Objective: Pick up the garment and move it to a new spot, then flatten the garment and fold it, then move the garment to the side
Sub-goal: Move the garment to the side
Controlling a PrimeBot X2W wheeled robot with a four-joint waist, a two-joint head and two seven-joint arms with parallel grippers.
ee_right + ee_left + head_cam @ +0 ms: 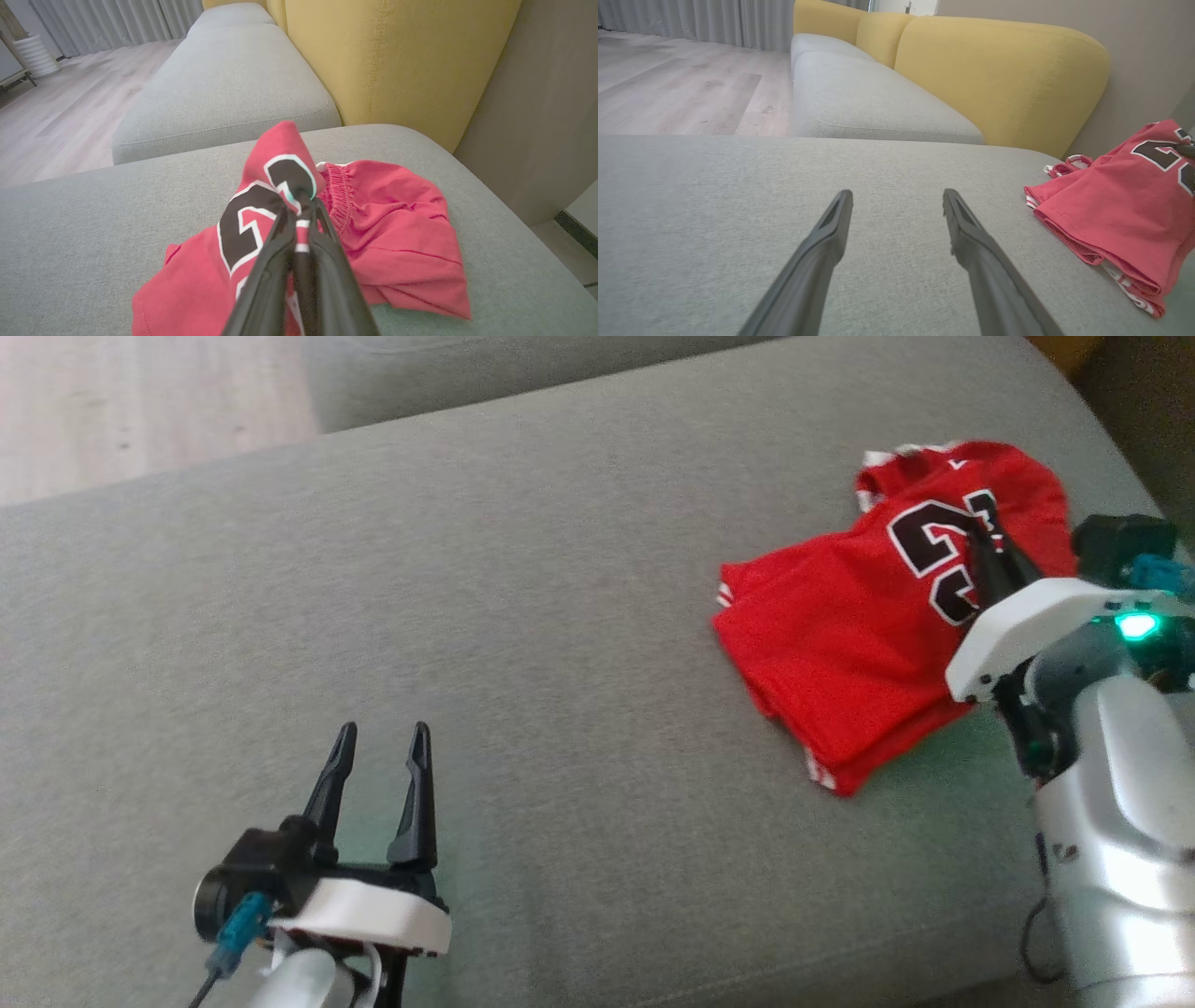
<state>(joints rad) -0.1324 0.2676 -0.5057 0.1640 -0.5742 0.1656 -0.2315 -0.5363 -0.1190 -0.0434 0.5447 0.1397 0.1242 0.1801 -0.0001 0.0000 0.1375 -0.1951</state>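
The garment (840, 653) is a red jersey with black, white-edged numbers, lying folded on the right side of the grey sofa seat (523, 616). My right gripper (980, 527) is shut on a pinch of its cloth at the numbers, and in the right wrist view a peak of the garment (285, 158) is pulled up above the gripper (299, 205) tips. The garment (1120, 210) lies at the right edge of the left wrist view. My left gripper (381, 735) is open over bare cushion at the lower left, well away from the jersey, with nothing between its fingers (831, 224).
A yellow backrest (999, 74) runs behind the seat, and a second grey seat cushion (224, 88) lies beyond it. Wooden floor (677, 88) and grey curtains are on the far side. The seat's right edge drops off beside a wall (537, 116).
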